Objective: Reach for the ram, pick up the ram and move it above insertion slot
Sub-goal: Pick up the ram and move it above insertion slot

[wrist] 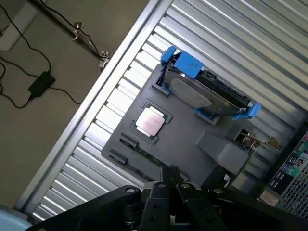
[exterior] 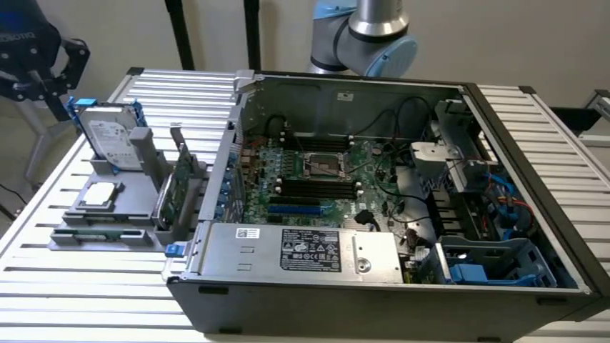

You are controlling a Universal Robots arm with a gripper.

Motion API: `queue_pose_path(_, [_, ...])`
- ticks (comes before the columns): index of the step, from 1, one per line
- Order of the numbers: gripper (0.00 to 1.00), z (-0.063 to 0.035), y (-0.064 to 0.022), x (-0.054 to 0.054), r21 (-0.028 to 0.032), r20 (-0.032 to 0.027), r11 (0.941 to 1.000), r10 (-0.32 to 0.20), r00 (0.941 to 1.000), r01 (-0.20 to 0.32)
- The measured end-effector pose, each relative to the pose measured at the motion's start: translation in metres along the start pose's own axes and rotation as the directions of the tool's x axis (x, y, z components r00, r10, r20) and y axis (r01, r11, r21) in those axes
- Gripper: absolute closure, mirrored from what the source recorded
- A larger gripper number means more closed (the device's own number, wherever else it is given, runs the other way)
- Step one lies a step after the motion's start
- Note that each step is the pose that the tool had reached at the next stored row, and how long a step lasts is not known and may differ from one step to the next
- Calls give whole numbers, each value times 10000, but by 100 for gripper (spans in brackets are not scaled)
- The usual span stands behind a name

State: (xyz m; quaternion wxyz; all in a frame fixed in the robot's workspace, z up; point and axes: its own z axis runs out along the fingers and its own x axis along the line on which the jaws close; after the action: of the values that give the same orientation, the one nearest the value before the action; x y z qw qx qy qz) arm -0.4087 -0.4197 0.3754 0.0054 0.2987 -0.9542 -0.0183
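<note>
The ram point(wrist: 138, 152) is a thin green stick lying flat in a groove along the edge of a grey holder point(wrist: 187, 130). In the exterior view the ram point(exterior: 100, 236) rests at the holder's near edge, on the exterior view's left. My gripper point(wrist: 171, 177) hovers above the holder with its black fingers pressed together and nothing between them. It hangs high at the exterior view's far left point(exterior: 33, 75), well above the table. The dark insertion slots point(exterior: 310, 188) lie on the motherboard inside the open computer case point(exterior: 381, 286).
The holder also carries a hard drive in blue clips point(wrist: 207, 89), a silver processor chip point(wrist: 151, 121) and an upright green expansion card point(exterior: 171, 189). The slatted metal table point(exterior: 86, 293) ends close by; cables lie on the floor point(wrist: 38, 82) beyond it.
</note>
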Motion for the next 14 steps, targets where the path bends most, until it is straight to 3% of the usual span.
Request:
queue_pose_path(4, [89, -1, 0, 0, -2, -28, 9975, -712, 9975, 712])
queue_pose_path(7, [89, 0, 0, 0, -4, -48, 9920, -1266, 9919, 1266])
queue_pose_path(11, [89, 0, -1, 0, -9, -76, 9803, -1975, 9803, 1975])
queue_pose_path(14, [89, 0, 0, 0, -14, -96, 9679, -2515, 9678, 2515])
